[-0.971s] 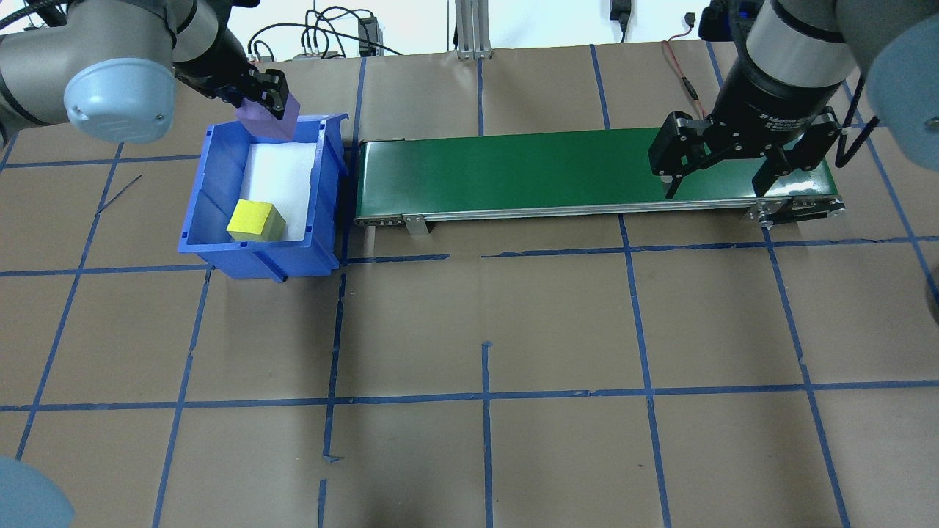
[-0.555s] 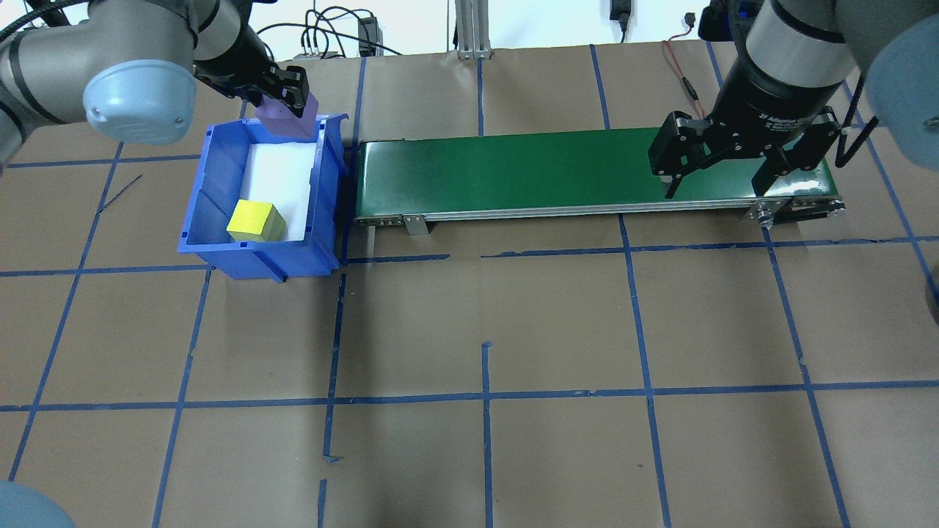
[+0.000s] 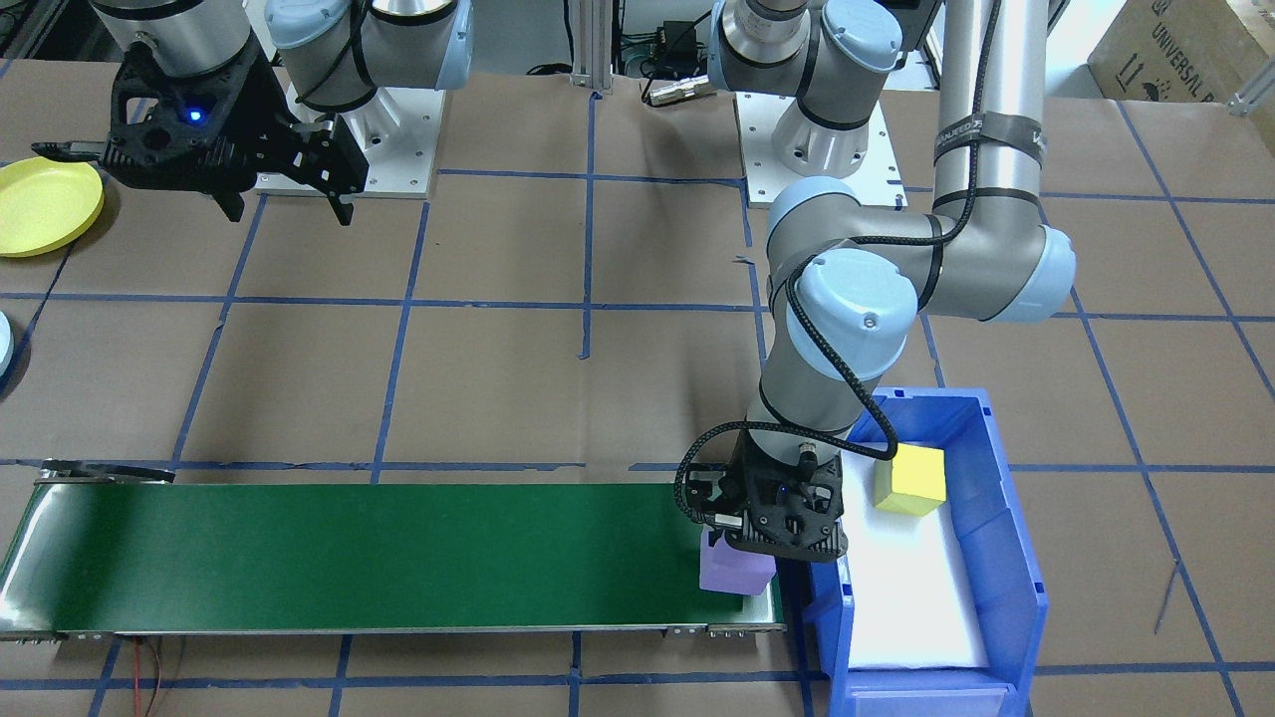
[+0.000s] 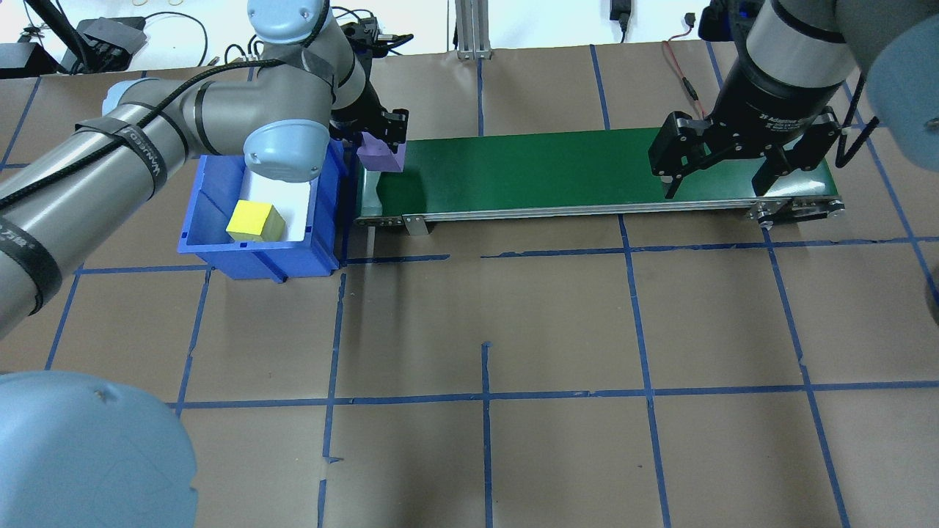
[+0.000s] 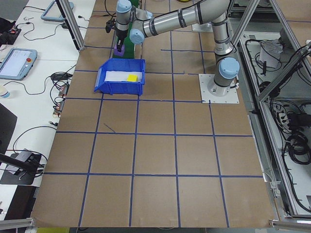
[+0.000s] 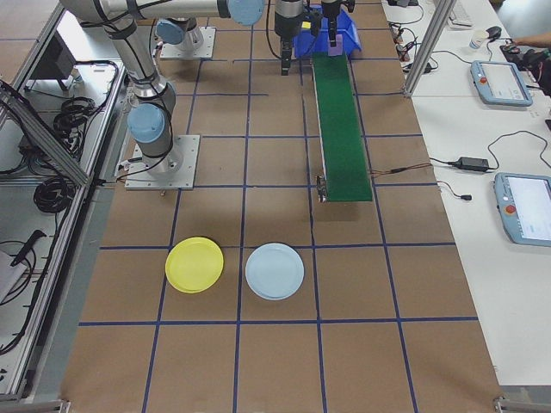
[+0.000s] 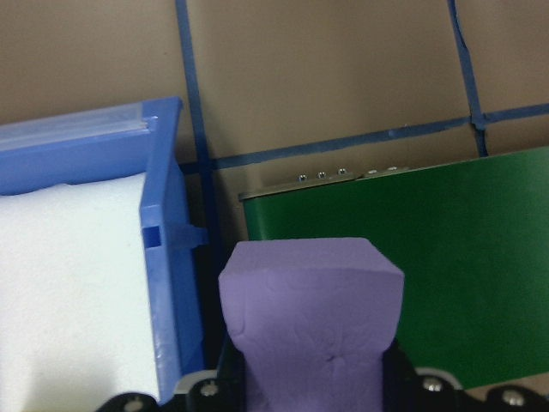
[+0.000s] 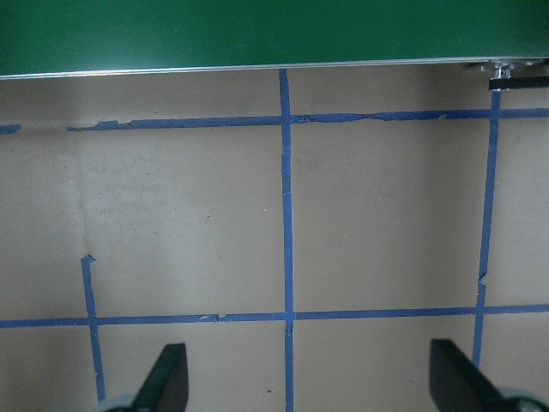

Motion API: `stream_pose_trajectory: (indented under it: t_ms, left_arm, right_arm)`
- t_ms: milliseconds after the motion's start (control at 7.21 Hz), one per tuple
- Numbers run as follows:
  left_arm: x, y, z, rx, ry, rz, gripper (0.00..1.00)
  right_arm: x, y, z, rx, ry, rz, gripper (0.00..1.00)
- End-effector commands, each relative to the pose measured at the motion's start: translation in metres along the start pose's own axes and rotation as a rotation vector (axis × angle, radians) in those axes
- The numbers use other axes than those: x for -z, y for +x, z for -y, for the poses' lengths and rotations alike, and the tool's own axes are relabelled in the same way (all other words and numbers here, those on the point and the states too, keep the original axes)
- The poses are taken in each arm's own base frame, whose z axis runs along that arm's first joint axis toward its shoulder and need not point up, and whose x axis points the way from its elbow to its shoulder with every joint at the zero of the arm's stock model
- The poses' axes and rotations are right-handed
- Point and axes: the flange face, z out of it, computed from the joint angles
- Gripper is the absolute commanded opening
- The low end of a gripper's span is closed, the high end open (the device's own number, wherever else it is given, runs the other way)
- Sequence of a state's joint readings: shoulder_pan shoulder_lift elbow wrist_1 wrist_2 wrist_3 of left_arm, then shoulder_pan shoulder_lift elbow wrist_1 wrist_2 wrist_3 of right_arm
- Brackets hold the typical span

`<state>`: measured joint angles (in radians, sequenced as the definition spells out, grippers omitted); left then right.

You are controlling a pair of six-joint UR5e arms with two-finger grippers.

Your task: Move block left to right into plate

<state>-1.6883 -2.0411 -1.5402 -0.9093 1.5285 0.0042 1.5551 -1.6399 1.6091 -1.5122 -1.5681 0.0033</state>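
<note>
Brown paper-covered table [image 4: 484, 323], gridded with blue tape lines; white benches with teach pendants and cables along the far edge, aluminium framing at the corners.

Near to far in overhead view: bare paper squares across near half. Then blue bin [image 4: 213, 249] toward left end of table, white foam liner inside, yellow cube [image 4: 254, 221] sitting at its near end. Just beside bin on its right, green conveyor belt [image 4: 557, 172], long axis running left-right along the table.

Left gripper [image 4: 381, 136] closed on purple block [image 4: 380, 155], over left end of belt, just past bin's right wall. Left wrist view: block [image 7: 313, 318] pinched between the jaws, rounded-off top face toward camera, green belt behind it, bin wall at its left. Front-facing view: block [image 3: 735, 574] at or just above belt surface; contact with belt not resolvable.

Right gripper [image 4: 722, 183] above right end of belt, fingers spread wide, nothing between them. Right wrist view: both fingertips [image 8: 167, 378] well apart, over bare paper and tape lines, belt edge at top.

Plate [image 6: 195, 264] yellow, round, no long axis, flat on table toward right end, rim up, well apart from belt. Pale blue plate [image 6: 275, 271] just beside it.
</note>
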Motion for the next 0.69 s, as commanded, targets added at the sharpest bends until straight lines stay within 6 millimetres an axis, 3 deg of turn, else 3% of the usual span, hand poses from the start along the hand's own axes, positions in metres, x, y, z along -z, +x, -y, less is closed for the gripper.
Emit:
stream_pose_trajectory:
  t_ms: [0,278,555]
  left_arm:
    - [-0.006,0.006,-0.002,0.041,-0.010,-0.003,1.00]
    - [-0.003,0.006,0.000,0.032,-0.004,0.000,1.00]
    - [0.056,0.000,0.002,-0.019,0.083,0.015,1.00]
  right_arm:
    - [0.000,0.004,0.001,-0.009,-0.003,0.001,1.00]
    - [-0.001,0.005,0.001,-0.010,-0.007,0.001,1.00]
    - [0.004,0.013,0.005,-0.033,0.007,0.021,1.00]
